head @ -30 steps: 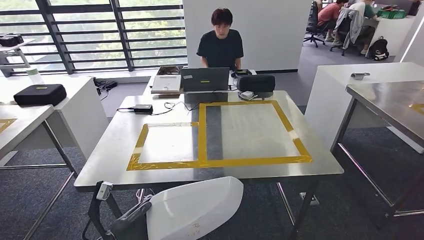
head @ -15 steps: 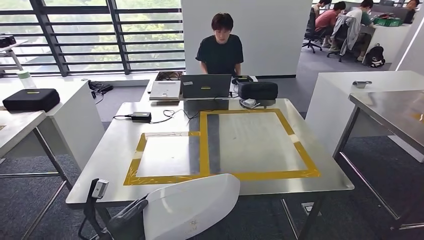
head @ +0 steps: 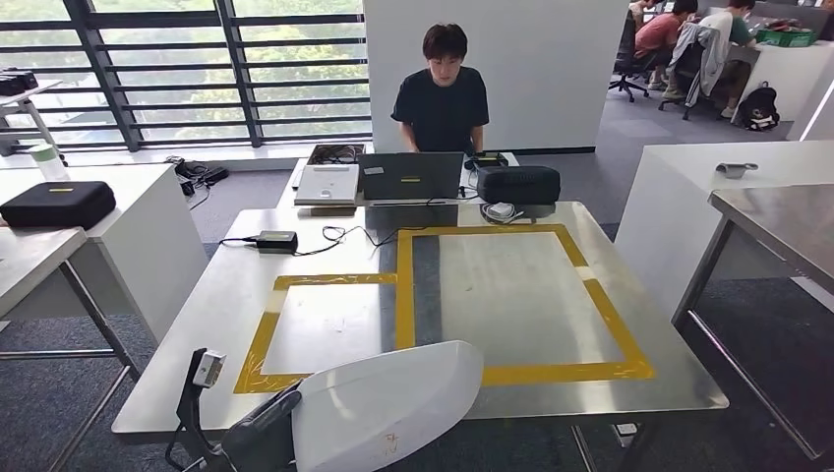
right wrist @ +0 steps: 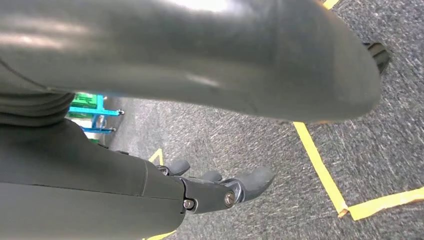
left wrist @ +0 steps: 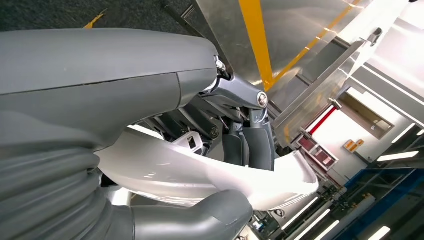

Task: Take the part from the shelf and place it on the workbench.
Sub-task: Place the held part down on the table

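Observation:
The part (head: 384, 403) is a large white curved shell, low in the head view at the near edge of the workbench (head: 226, 305). My left hand (head: 258, 428) grips it from its left end. In the left wrist view the dark fingers (left wrist: 250, 145) press on the white part (left wrist: 200, 175), with the thumb beneath it. The steel workbench carries two rectangles of yellow tape (head: 404, 295). My right hand (right wrist: 215, 185) hangs over grey carpet with its fingers apart and nothing in it.
At the bench's far end are a laptop (head: 410, 177), a black case (head: 518, 184) and a power adapter (head: 276, 241), with a person (head: 443, 93) seated behind. A white counter with a black case (head: 56, 205) stands left, another steel table (head: 787, 216) right.
The whole picture has shifted: the camera has come closer to the workbench, whose near edge now sits lower in the frame. My left hand still holds the white part.

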You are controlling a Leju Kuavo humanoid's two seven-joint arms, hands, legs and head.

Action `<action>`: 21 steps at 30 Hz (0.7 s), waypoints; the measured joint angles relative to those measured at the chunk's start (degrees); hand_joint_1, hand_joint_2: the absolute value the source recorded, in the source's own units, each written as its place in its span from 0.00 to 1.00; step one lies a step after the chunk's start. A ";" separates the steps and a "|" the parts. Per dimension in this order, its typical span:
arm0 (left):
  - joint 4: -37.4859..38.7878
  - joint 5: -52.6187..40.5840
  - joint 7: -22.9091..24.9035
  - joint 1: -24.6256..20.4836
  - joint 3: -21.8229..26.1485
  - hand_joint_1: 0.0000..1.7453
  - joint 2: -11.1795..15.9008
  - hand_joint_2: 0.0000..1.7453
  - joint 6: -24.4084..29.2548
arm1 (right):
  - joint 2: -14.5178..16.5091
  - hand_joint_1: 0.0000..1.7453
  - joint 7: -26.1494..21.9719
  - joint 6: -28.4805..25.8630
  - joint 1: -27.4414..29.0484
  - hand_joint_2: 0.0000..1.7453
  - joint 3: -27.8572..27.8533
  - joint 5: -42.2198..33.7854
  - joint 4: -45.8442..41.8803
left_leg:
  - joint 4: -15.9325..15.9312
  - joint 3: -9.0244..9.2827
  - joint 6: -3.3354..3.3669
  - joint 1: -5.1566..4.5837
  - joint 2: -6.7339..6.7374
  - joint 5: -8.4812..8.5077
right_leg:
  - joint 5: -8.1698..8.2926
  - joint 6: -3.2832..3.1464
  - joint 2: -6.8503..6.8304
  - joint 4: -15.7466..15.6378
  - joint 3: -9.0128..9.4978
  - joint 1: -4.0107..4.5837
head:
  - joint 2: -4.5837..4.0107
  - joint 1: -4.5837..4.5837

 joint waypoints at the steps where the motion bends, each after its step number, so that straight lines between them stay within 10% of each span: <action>1: 0.01 0.01 -0.07 -0.09 -0.01 1.00 0.01 1.00 -0.02 | 0.01 0.00 0.07 0.00 -0.03 0.00 -0.03 -0.01 -0.01 | 1.79 -0.85 -0.31 0.05 0.10 -0.20 | -0.18 -0.29 0.03 -0.20 0.64 -0.16 | 0.00 -0.11; 6: 0.40 0.01 -0.08 0.08 -0.12 1.00 0.01 1.00 -0.04 | 0.03 0.00 0.03 0.00 0.02 0.00 -0.20 -0.06 0.00 | 14.41 -10.50 -1.42 0.77 0.47 -4.96 | -2.32 -0.52 0.12 -0.41 3.29 -0.45 | 0.00 -0.61; 11: 0.93 0.01 0.03 -0.08 -0.19 1.00 -0.01 1.00 -0.05 | 0.04 0.00 0.00 0.00 -0.06 0.00 -0.51 -0.16 0.00 | 0.23 -7.66 -0.96 0.82 0.76 5.82 | -5.16 0.57 0.28 -0.22 6.46 -0.51 | 0.00 -0.84; 14: 1.04 -0.01 0.19 -0.19 -0.36 1.00 -0.07 1.00 -0.12 | 0.03 0.00 0.04 0.00 -0.16 0.00 -0.77 -0.25 -0.01 | -1.04 -6.91 0.40 0.73 0.68 6.39 | -5.76 1.59 0.25 0.46 6.86 -0.34 | 0.00 -0.68; 16: 0.98 0.00 0.17 -0.34 -0.39 1.00 -0.08 1.00 -0.21 | 0.02 0.00 0.05 0.00 -0.20 0.00 -0.90 -0.28 -0.01 | -1.19 -6.19 1.23 0.81 0.61 5.99 | -6.16 2.01 0.12 3.15 5.60 -0.42 | 0.00 -0.52; 21: 0.98 0.01 0.15 -0.07 -0.46 1.00 -0.18 1.00 -0.26 | 0.01 0.00 0.04 0.04 -0.17 0.00 -0.95 -0.23 -0.01 | -1.09 -4.91 2.05 0.67 0.47 4.42 | -11.03 2.64 0.02 16.81 -4.37 -0.48 | 0.00 -0.06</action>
